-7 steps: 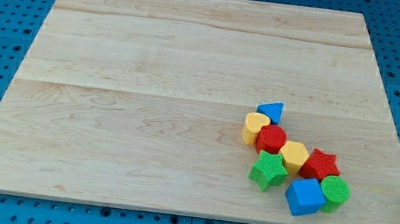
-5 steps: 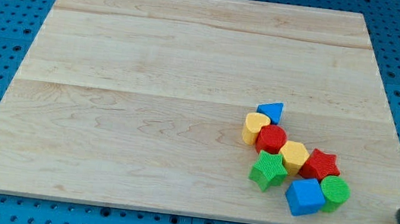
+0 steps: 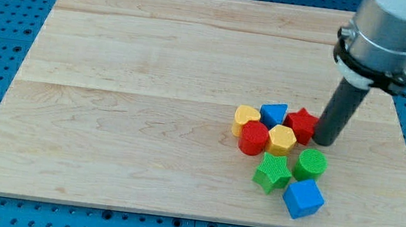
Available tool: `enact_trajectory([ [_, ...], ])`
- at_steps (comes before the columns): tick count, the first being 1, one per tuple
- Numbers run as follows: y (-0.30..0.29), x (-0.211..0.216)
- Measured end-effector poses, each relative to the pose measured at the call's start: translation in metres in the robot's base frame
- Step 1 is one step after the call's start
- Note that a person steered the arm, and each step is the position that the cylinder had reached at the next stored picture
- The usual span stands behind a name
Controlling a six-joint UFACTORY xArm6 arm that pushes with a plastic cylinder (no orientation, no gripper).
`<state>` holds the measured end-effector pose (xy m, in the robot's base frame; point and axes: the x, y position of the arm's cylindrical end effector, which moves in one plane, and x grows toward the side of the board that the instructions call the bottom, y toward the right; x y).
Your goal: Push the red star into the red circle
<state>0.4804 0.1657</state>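
Observation:
The red star (image 3: 301, 124) lies right of the board's middle, between the blue triangle (image 3: 273, 114) on its left and my tip (image 3: 327, 143) on its right. My tip touches the star's right side. The red circle (image 3: 253, 138) lies down and to the left of the star. The yellow hexagon (image 3: 281, 140) sits between the circle and the star and touches both.
A yellow heart (image 3: 246, 117) sits above the red circle. A green star (image 3: 272, 173), a green circle (image 3: 310, 164) and a blue cube (image 3: 303, 199) lie below the cluster. The wooden board (image 3: 152, 84) rests on a blue pegboard.
The arm has come in from the view's right edge to the star's right side. The red star moved up and left past the hexagon. The red circle, heart, hexagon and green circle shifted left.

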Motion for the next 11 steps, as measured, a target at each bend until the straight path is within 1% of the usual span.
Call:
enact_trajectory([
  [2, 0.023, -0.042],
  [3, 0.023, -0.046],
  [4, 0.026, -0.046],
  [6, 0.03, -0.018],
  [7, 0.023, -0.018],
  [8, -0.002, -0.019],
  [9, -0.008, -0.041],
  [11, -0.043, -0.014],
])
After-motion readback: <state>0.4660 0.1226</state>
